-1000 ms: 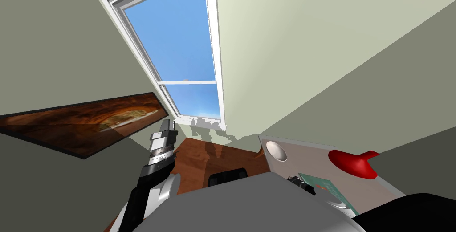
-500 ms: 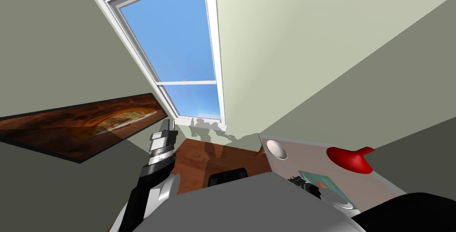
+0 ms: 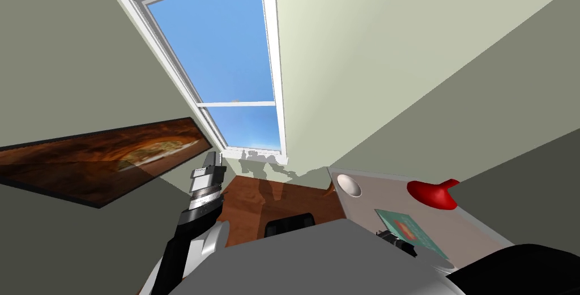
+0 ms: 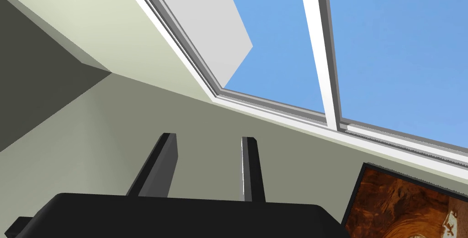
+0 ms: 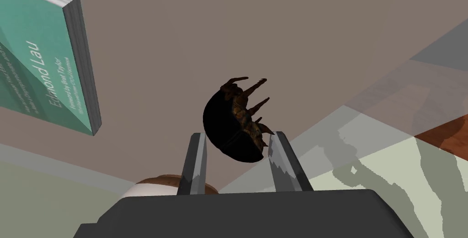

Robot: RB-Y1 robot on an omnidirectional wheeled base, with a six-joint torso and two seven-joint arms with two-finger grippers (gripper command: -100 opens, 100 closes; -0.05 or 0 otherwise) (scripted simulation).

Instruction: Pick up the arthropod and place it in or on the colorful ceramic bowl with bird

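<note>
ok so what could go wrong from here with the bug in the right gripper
1. Slip: the jaws of the right gripper pinch only one rounded end of the arthropod; most of it sticks out past the tips, so it might pivot or drop in transit.
2. Collision: the teal book lies on the table close by, and the pale bowl sits at its far corner, so a low swing could clip the book.

Counted: one arthropod, one white bowl, one teal book, one red object, one counter, one framed picture, one window.
</note>
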